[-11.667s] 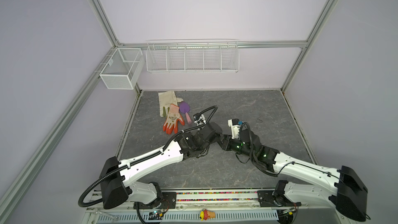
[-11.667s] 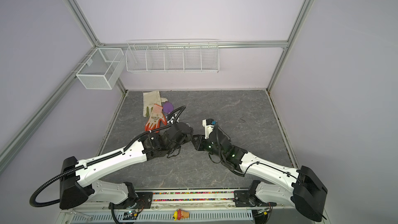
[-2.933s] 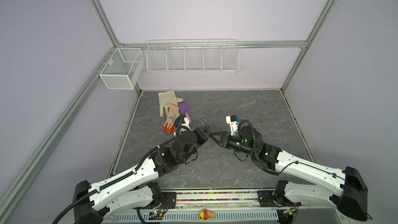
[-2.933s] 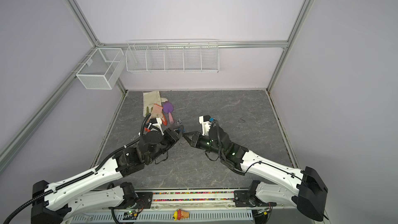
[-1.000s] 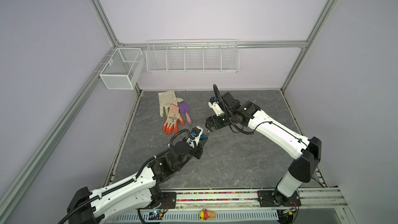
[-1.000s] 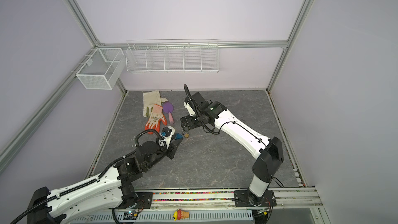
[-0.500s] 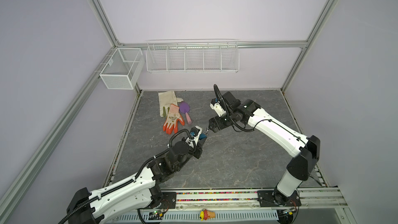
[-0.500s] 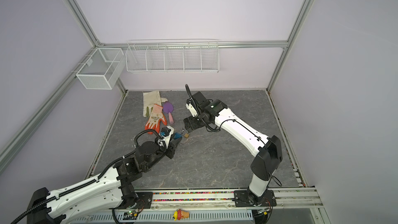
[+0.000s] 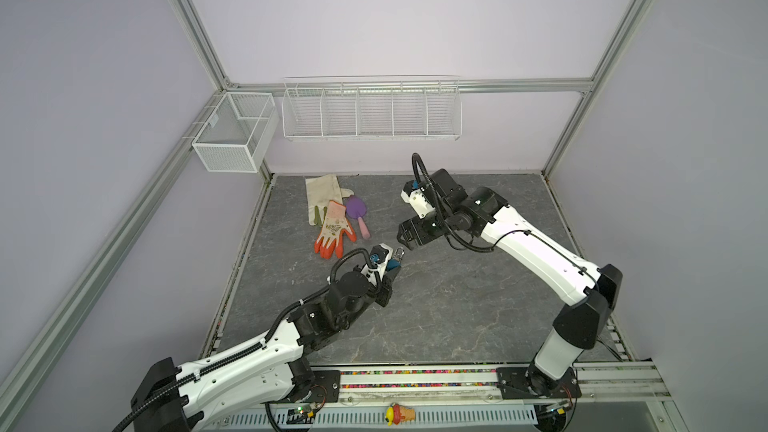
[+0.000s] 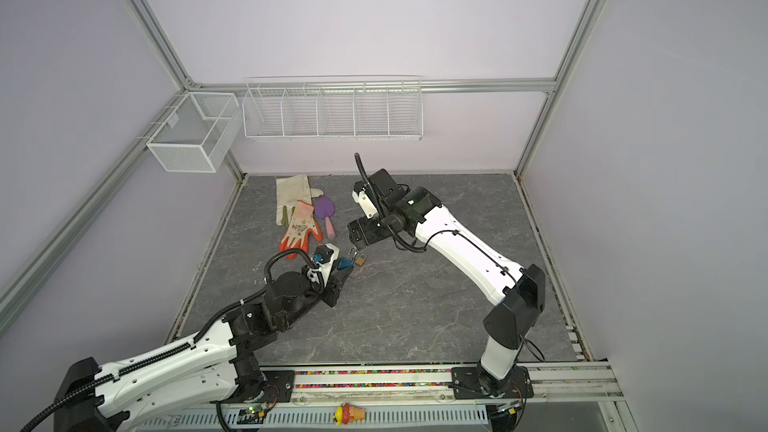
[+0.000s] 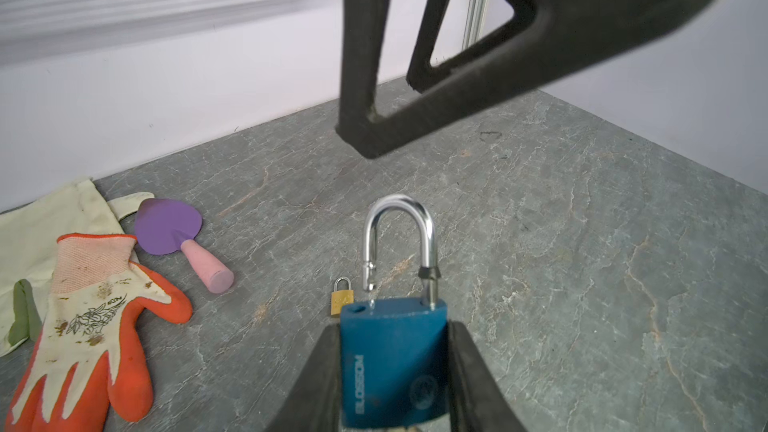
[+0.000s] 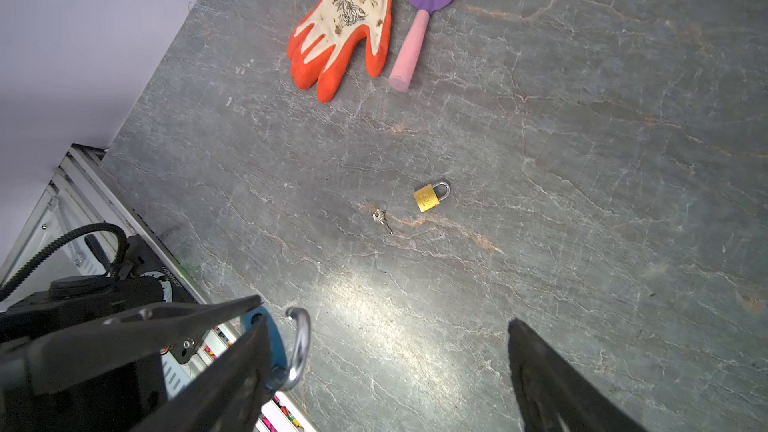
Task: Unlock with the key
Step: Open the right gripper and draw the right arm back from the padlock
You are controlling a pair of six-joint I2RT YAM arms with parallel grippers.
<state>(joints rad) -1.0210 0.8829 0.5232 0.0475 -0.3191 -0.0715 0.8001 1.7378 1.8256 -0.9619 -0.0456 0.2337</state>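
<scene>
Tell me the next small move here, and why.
Probably bring the right hand down to the blue padlock: its shackle already stands free of the body on one side, and the right hand is open and empty.

We see a robot lab test cell: an aluminium frame [image 9: 198, 31] boxes in plain lilac walls [image 9: 395, 14], wire baskets [image 9: 371, 118] hang from its bars, and two white arms [image 9: 536, 251] are bolted to a rail [image 9: 415, 380] along a grey tabletop [image 9: 457, 317].

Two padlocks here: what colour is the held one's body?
Blue. The padlock shows best in the left wrist view.
</scene>
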